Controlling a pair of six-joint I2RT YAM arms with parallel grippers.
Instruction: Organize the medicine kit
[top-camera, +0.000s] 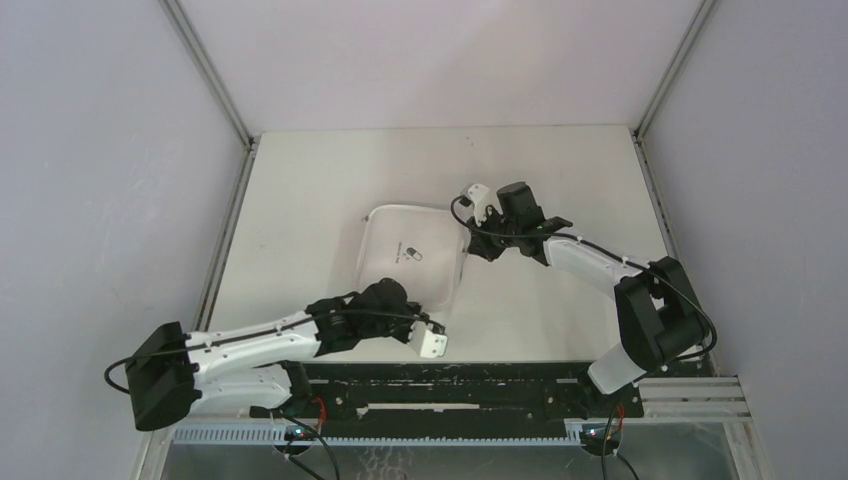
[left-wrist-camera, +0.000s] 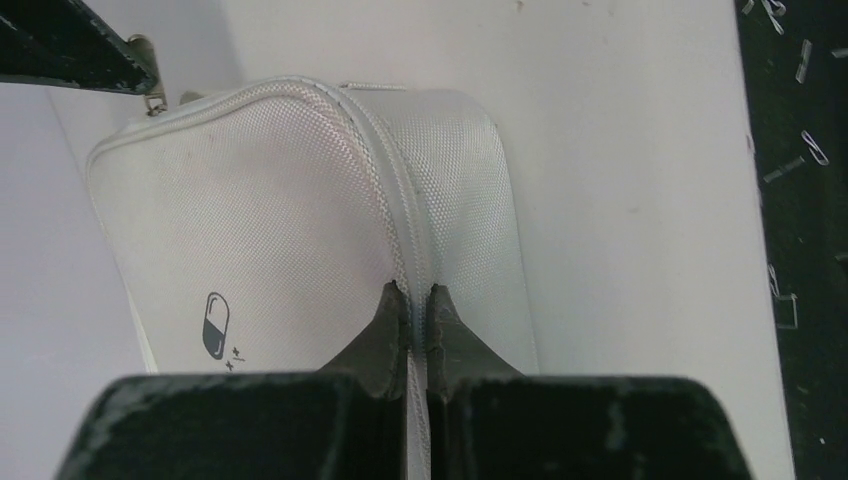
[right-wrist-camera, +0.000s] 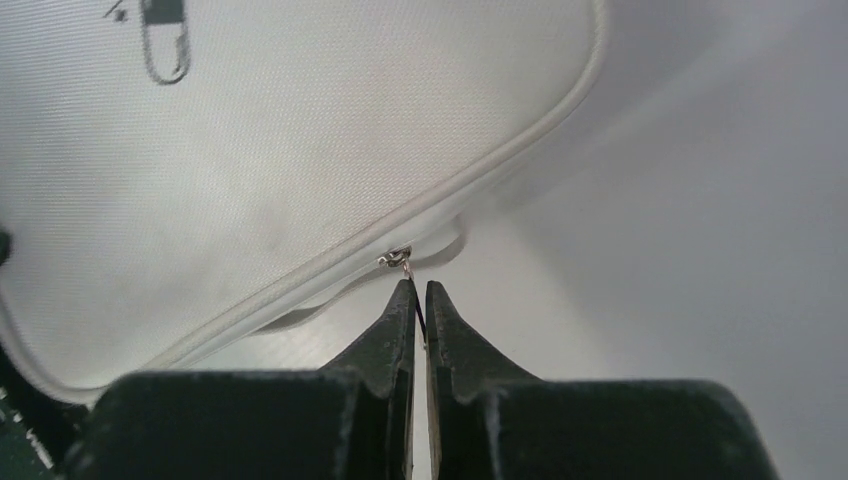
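One white, square, soft fabric medicine kit (top-camera: 410, 255), with rounded corners and the lid down, lies flat near the middle of the pale bench (top-camera: 560, 180). A small dark pill logo (top-camera: 413, 253) faces up on the lid.

Left hand (left-wrist-camera: 412, 295): black, reaching in from the near left. Its fingers are almost together, pinching the raised zip seam on the kit's near side, and the seam runs straight between the tips.

Right hand (right-wrist-camera: 415, 290): black, reaching in from the right. It is closed on the small metal zip pull (right-wrist-camera: 400, 258) on the kit's right side, near a rounded corner. The tips sit just off the fabric, and a thin dark sliver of the pull shows between them.

The woven cloth of the lid shows faint grey smudges.
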